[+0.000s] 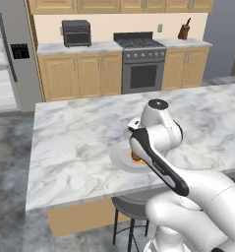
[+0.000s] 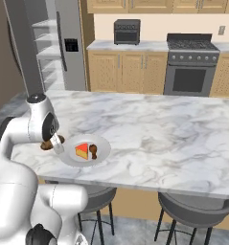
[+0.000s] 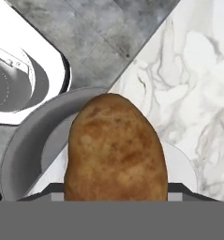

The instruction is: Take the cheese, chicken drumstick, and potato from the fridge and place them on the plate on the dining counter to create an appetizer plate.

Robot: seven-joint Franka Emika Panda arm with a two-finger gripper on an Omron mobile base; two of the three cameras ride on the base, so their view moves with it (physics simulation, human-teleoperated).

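My gripper [image 2: 52, 142] is shut on the potato [image 3: 115, 150], a brown oval lump held just above the near-left edge of the dining counter [image 2: 149, 129]. The potato [image 2: 49, 143] hangs at the left rim of the plate [image 2: 102, 143]. On that round pale plate lie the cheese [image 2: 81, 151], an orange wedge with a red face, and the dark chicken drumstick [image 2: 93, 151] right beside it. In the left base view my arm covers most of the plate [image 1: 120, 156], and a bit of cheese [image 1: 136, 158] peeks out. The fridge [image 2: 68, 48] stands at the back left.
Dark stools [image 2: 192, 206] are tucked under the counter's near side; one seat [image 3: 24, 150] sits below the held potato. The fridge [image 1: 13, 59] shows open white shelves. A stove [image 1: 141, 64] and a toaster oven [image 1: 76, 33] line the far wall.
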